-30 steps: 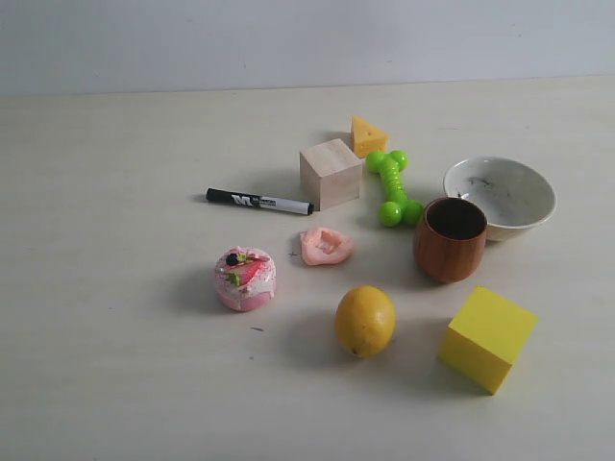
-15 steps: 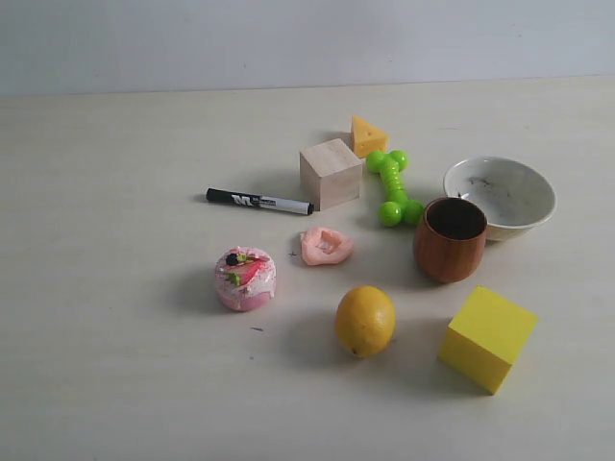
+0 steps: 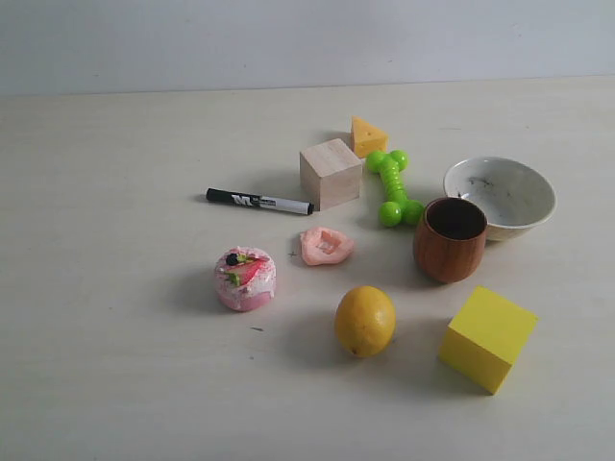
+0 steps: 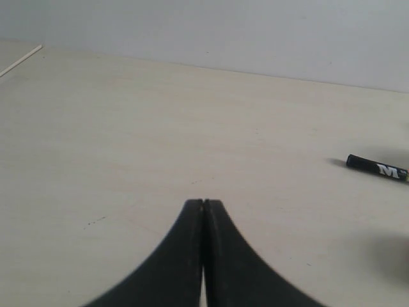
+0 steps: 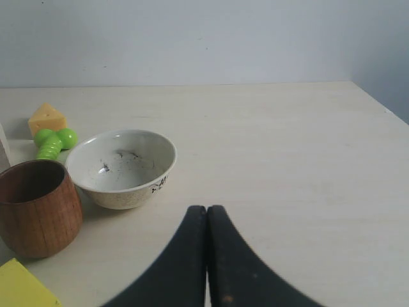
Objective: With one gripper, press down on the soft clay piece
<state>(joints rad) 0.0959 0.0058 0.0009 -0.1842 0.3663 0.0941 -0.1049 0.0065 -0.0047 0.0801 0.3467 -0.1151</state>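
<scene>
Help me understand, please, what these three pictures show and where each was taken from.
This is a two-armed robot; each arm ends in a black two-fingered claw. The wide picture comes from a camera off the arms, and neither arm shows in it. On the table lie a dented pink clay piece, a cake toy, a lemon, a yellow cube, a wooden cup, a bowl, a green dumbbell toy, a cheese wedge, a wooden block and a marker. The other two pictures come from cameras on the wrists. The left gripper is shut and empty, with the marker in its view; the right gripper, also shut and empty, faces the bowl and cup.
</scene>
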